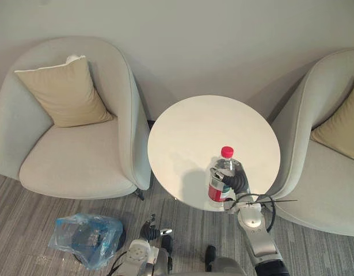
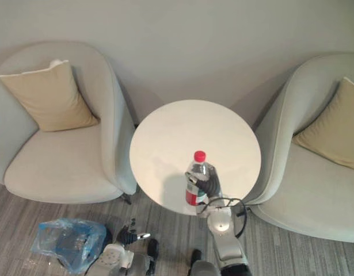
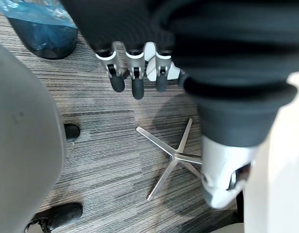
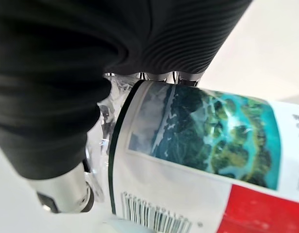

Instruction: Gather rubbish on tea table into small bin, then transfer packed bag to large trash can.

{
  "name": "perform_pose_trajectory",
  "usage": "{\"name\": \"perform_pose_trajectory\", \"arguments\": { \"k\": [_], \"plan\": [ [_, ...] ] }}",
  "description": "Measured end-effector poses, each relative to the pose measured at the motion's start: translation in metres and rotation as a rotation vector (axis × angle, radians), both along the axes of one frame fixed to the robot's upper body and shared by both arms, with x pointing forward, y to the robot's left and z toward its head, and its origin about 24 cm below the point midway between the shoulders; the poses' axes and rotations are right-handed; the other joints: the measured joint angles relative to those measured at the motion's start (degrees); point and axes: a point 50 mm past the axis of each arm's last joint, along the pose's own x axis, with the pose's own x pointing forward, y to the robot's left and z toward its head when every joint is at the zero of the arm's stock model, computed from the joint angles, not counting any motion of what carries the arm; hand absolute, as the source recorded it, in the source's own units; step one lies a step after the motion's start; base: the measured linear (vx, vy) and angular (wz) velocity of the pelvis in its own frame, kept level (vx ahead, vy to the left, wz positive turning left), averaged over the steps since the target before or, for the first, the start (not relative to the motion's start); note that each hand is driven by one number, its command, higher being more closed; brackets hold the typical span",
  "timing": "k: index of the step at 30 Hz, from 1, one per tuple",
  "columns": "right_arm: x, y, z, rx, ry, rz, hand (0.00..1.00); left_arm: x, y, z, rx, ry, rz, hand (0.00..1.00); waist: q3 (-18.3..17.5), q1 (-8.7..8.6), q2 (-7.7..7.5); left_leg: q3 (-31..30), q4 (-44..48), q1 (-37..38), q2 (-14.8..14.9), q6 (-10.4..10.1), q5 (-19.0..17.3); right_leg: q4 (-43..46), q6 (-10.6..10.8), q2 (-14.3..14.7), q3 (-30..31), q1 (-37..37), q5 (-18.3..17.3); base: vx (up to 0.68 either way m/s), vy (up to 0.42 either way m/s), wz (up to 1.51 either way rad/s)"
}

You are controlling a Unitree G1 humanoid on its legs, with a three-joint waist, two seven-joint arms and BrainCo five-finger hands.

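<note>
Bottle with a red cap, upright at the near edge of the round white table, with the right hand curled round its labelled middle. The right wrist view brings that label close: a landscape print, a barcode, a red band. The left hand hangs low beside the small bin lined with a blue bag. Its wrist view shows the fingers straight and empty above the striped carpet and the table's metal foot.

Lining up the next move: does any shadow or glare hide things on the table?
Left eye view: a soft shadow falls on the table left of the bottle and right robot hand, hiding nothing; right wrist view: small glints on the bottle's clear plastic.
</note>
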Motion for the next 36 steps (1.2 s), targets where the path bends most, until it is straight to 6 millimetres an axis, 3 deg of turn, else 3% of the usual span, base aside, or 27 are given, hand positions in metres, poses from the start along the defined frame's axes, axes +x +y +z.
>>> {"name": "perform_pose_trajectory", "arguments": {
  "k": [5,12,16,17,18,19,20,23,24,25,26,27,28,29,30,32,33,35,36],
  "plan": [
    [-0.010,0.013,0.007,0.027,-0.033,0.077,1.00,-0.005,0.001,-0.005,0.004,0.031,-0.005,0.00,-1.6,-0.06,-0.15,0.1,-1.4,2.3,0.0,0.0,0.1,-1.4,0.0,0.1,0.0,2.4,0.1,0.04,-0.008,-0.01],
    [-0.014,0.026,0.040,0.048,-0.189,0.148,1.00,-0.008,-0.003,-0.008,0.013,0.050,-0.046,0.00,-3.0,-0.08,-0.15,-2.4,-1.6,1.9,-0.5,0.2,1.0,-2.3,-0.1,-0.1,-2.6,3.5,0.2,-0.02,-0.014,0.19],
    [-0.002,0.029,0.064,0.027,-0.300,0.166,1.00,-0.003,-0.012,-0.006,0.005,0.030,-0.088,0.00,-3.1,-0.03,0.59,-2.8,5.9,-6.8,-0.3,0.2,2.6,-0.1,-1.1,0.5,-5.9,-0.6,0.8,-0.14,-0.023,0.50],
    [0.004,0.031,0.073,0.024,-0.339,0.164,1.00,-0.001,-0.014,-0.004,0.007,0.021,-0.101,0.00,-3.1,0.14,0.66,-3.4,3.9,-7.6,-0.5,-0.4,5.5,-0.6,-2.5,0.3,-7.3,-1.3,1.8,-0.17,-0.004,0.59],
    [0.005,0.031,0.077,0.026,-0.358,0.164,1.00,0.000,-0.013,-0.004,0.014,0.019,-0.107,0.00,-3.1,-0.18,0.36,-1.9,4.3,-7.5,-0.3,0.4,4.8,-0.9,-3.0,-1.1,-8.6,-1.6,2.2,-0.21,-0.009,0.59],
    [0.008,0.032,0.082,0.030,-0.380,0.157,1.00,0.001,-0.018,-0.003,0.008,0.015,-0.115,0.00,-3.4,-0.17,1.11,4.0,12.6,-9.1,1.7,3.4,-0.7,-0.1,-3.0,-1.3,-10.4,-2.5,2.2,-0.16,0.008,0.51],
    [0.008,0.031,0.082,0.034,-0.383,0.146,1.00,0.000,-0.022,-0.004,-0.003,0.020,-0.116,0.00,-3.4,-0.36,1.06,10.1,20.4,-8.5,4.3,3.9,-5.4,0.6,-3.0,-2.0,-11.7,-2.2,2.2,-0.17,0.006,0.62],
    [0.008,0.027,0.080,0.037,-0.375,0.116,1.00,-0.006,-0.036,-0.005,-0.026,0.029,-0.139,0.00,-4.4,-2.93,1.34,18.3,24.2,-3.2,9.7,2.0,-8.2,2.6,-2.8,-5.2,-18.1,-2.2,2.3,-0.16,0.106,1.01],
    [0.008,0.021,0.079,0.035,-0.374,0.085,1.00,-0.003,-0.046,-0.003,-0.033,0.014,-0.178,0.00,-4.9,-4.08,1.99,19.4,21.2,-1.1,11.4,0.4,-7.6,3.4,-2.1,-6.6,-21.4,-2.2,2.7,-0.18,0.220,1.63],
    [0.008,0.015,0.078,0.030,-0.370,0.056,1.00,-0.001,-0.054,0.000,-0.040,-0.005,-0.211,0.00,-5.5,-4.39,2.93,18.5,15.5,0.6,11.8,-3.2,-7.3,3.9,-1.0,-7.3,-23.7,-2.7,3.2,-0.18,0.256,1.57],
    [0.008,0.012,0.077,0.029,-0.364,0.040,1.00,0.001,-0.056,0.002,-0.033,-0.020,-0.241,0.00,-5.9,-4.40,3.68,17.9,10.7,1.4,10.9,-4.5,-7.9,3.7,0.1,-7.7,-25.0,-2.9,3.9,-0.16,0.323,1.34],
    [0.010,0.012,0.072,0.035,-0.344,0.030,1.00,0.003,-0.056,0.003,-0.023,-0.027,-0.254,0.00,-5.7,-4.35,3.14,17.2,6.2,2.5,9.1,-4.5,-8.0,3.7,1.0,-8.9,-26.4,-2.9,4.5,-0.14,0.337,1.09],
    [0.013,0.015,0.060,0.049,-0.285,0.021,1.00,0.000,-0.046,0.000,0.008,-0.016,-0.255,0.00,-5.1,-3.48,0.73,15.9,3.1,3.5,6.2,-3.3,-5.5,3.7,1.4,-11.2,-26.9,-2.5,5.7,-0.16,0.373,1.09],
    [0.015,0.022,0.043,0.059,-0.200,0.036,1.00,-0.013,-0.035,-0.006,0.029,0.025,-0.244,0.00,-5.5,-2.95,-0.45,13.9,2.2,4.0,3.9,-2.4,-4.7,3.9,2.1,-13.2,-27.1,-1.2,6.5,-0.12,0.278,0.74],
    [0.015,0.024,0.040,0.064,-0.185,0.038,1.00,-0.017,-0.033,-0.007,0.031,0.036,-0.238,0.00,-5.5,-2.95,-0.48,13.4,2.1,4.2,3.4,-2.2,-4.6,3.9,2.0,-13.6,-27.1,-0.7,6.7,-0.10,0.250,0.86],
    [0.011,0.029,0.028,0.069,-0.126,0.052,1.00,-0.021,-0.031,-0.008,0.032,0.036,-0.222,0.00,-5.6,-2.92,-0.52,8.8,-0.2,4.7,0.3,0.0,-3.7,8.3,0.2,-16.6,-23.0,-0.6,7.4,-0.11,0.238,0.91],
    [0.009,0.028,0.025,0.067,-0.113,0.055,1.00,-0.022,-0.030,-0.008,0.033,0.040,-0.216,0.00,-5.5,-3.24,-0.43,7.0,-0.8,5.3,-0.5,0.5,-3.5,11.7,-2.1,-16.9,-18.1,-1.9,6.6,-0.10,0.181,1.07],
    [0.003,0.026,0.013,0.063,-0.062,0.052,1.00,-0.023,-0.022,-0.010,0.042,0.050,-0.176,0.00,-4.9,-3.76,0.08,2.4,-2.1,5.7,-0.1,1.4,-2.7,17.1,-0.1,-9.8,-1.0,-5.0,-1.5,-0.05,0.054,1.11],
    [0.002,0.027,0.011,0.063,-0.054,0.058,1.00,-0.022,-0.018,-0.010,0.045,0.050,-0.159,0.00,-4.6,-3.77,-0.43,1.5,-2.5,6.0,-0.2,1.5,-2.5,17.2,0.2,-7.3,2.0,-5.4,-2.9,-0.04,-0.048,0.90]
  ]
}}
